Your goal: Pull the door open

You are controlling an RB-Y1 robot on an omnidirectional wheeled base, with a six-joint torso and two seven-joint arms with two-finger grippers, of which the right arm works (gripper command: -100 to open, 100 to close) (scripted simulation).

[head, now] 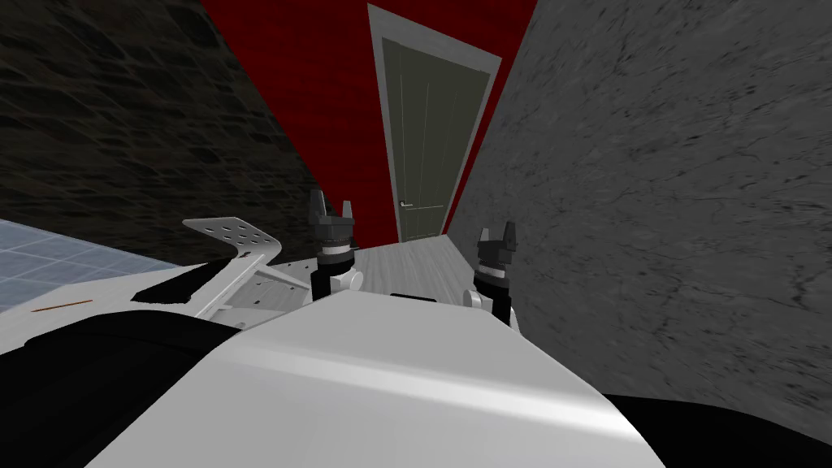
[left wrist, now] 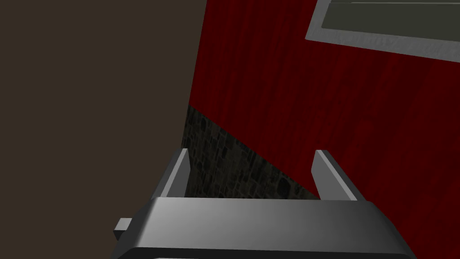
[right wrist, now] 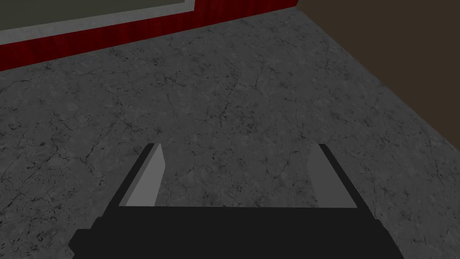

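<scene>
Head camera: down and forward, door [head: 422,154] distant. Right wrist camera: close along grey wall [right wrist: 224,103]. Shared by all: red wall [head: 325,106].

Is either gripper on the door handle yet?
No: the door handle sits far ahead, while the left gripper and right gripper hang open, well short of it.

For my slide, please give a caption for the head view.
Left gripper and right gripper open, far from the closed olive door in the red wall.
</scene>
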